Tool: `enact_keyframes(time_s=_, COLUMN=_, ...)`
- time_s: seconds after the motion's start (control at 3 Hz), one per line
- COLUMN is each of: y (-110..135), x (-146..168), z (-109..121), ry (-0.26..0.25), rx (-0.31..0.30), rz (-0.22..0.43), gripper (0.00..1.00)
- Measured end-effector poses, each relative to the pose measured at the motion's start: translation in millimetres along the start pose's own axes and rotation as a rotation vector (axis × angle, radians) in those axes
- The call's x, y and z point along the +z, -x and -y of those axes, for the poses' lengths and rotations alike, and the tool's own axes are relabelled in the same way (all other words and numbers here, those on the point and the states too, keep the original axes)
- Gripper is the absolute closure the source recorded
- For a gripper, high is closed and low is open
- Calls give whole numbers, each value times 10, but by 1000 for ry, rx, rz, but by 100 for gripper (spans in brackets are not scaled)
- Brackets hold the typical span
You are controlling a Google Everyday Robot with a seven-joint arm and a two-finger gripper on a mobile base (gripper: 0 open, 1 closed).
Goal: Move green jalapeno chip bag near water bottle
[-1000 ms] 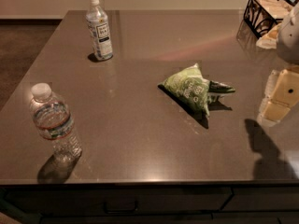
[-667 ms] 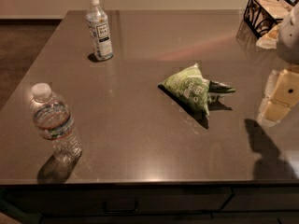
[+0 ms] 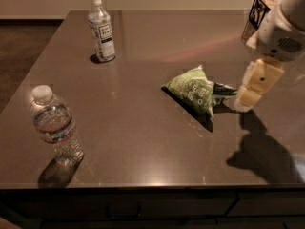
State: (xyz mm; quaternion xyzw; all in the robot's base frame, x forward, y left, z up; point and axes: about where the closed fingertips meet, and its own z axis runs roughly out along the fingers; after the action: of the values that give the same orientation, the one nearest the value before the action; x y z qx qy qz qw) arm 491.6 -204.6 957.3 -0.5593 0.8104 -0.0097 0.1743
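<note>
Green jalapeno chip bag: crinkled, light green with white print, lying right of centre with its darker green end pointing right. Water bottle: squat, clear, ribbed, white cap, red-white-green label band; upright at front left, well apart from the bag. Gripper: still well above the table, right of the bag.

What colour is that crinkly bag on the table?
The bag is light green with white print, camera view; the gripper is still well above the table, to the bag's right.
</note>
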Motion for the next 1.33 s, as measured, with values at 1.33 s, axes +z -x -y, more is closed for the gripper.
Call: enact_keyframes(time_s=1.33, y=94, x=1240, z=750, ry=0, rx=225, rz=-29, gripper=0)
